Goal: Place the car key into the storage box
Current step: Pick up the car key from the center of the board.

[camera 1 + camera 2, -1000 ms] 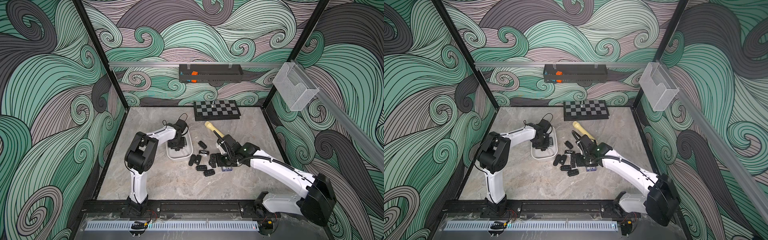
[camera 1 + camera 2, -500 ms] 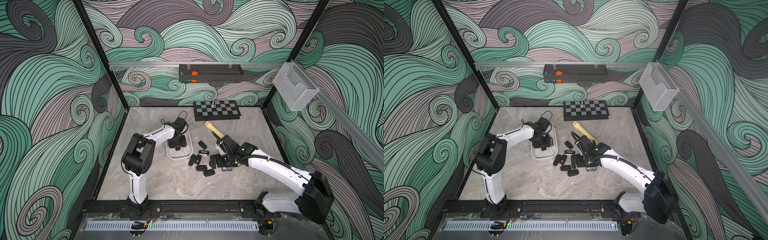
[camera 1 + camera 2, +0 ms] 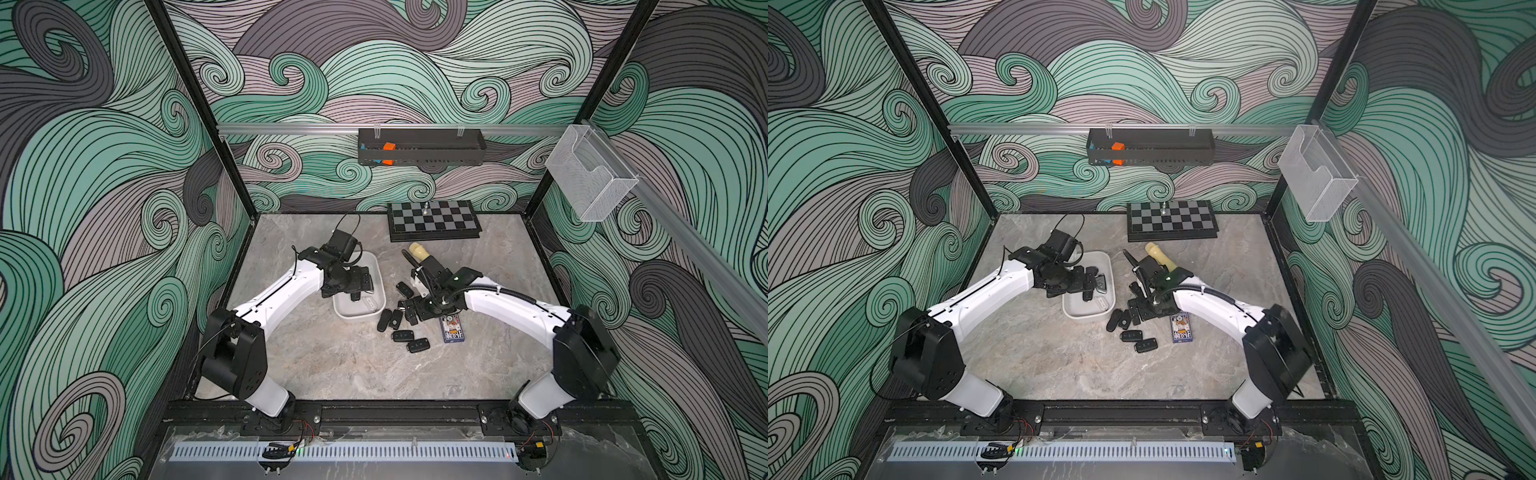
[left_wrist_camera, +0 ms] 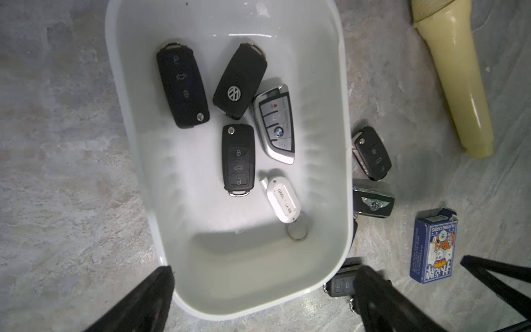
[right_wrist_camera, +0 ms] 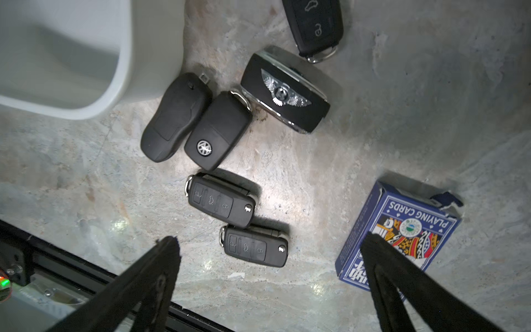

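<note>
**Workcell, top and wrist views.** The left gripper hangs over the storage box, its jaws spread wide and holding nothing. Inside the box lie 5 car keys: 3 black fobs, 1 silver fob and 1 white fob with a ring. All 5 rest flat on the box floor. The right gripper hovers above the marble table, its jaws likewise apart and empty. Beneath it, 6 loose keys lie on the table just beside the box, and 1 of them bears a winged badge. A blue pack of playing cards lies next to these keys. A cream flashlight lies on the table nearby.
</note>
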